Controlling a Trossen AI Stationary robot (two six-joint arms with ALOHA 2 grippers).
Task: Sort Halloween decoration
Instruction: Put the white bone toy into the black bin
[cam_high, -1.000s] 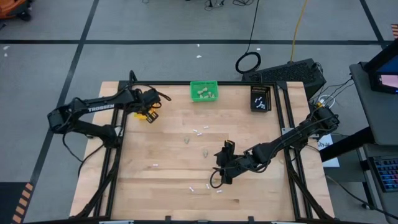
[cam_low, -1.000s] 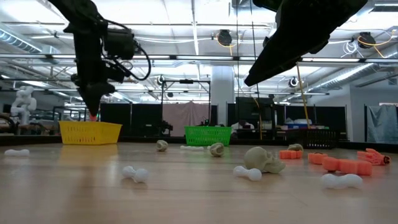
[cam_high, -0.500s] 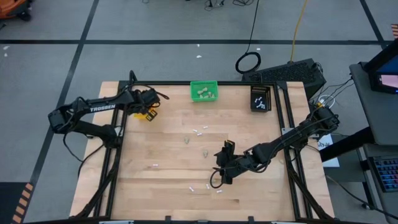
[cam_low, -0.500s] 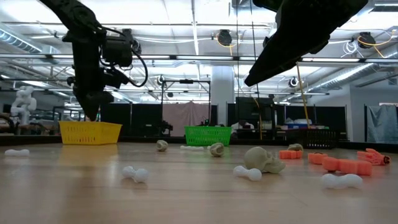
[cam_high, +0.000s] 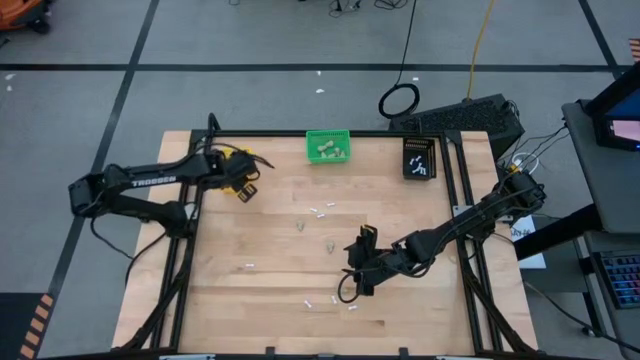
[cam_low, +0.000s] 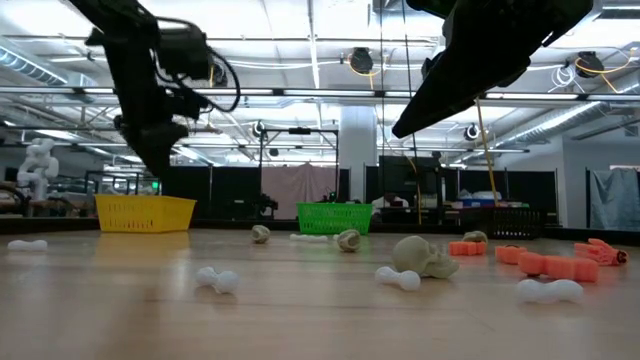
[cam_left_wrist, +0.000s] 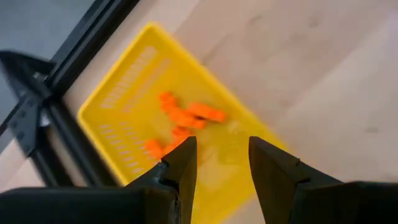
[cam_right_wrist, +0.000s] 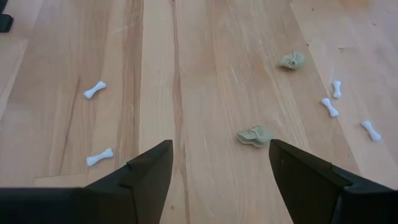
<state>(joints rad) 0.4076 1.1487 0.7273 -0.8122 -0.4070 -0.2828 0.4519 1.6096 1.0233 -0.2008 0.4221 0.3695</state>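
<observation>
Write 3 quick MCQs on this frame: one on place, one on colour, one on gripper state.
1. Where is the left gripper?
A. over the yellow bin
B. over the green bin
C. at the table's middle

2. What colour are the pieces in the yellow bin?
A. white
B. orange
C. beige

3. How are the right gripper's fingers?
A. shut on a bone
B. shut on nothing
C. open, holding nothing

Answers:
1 A: the left wrist view looks down on the yellow bin at the table's left rear.
2 B: the orange pieces lie inside it.
3 C: its fingers stand apart over the bare wood, with a beige skull between them on the table.
</observation>
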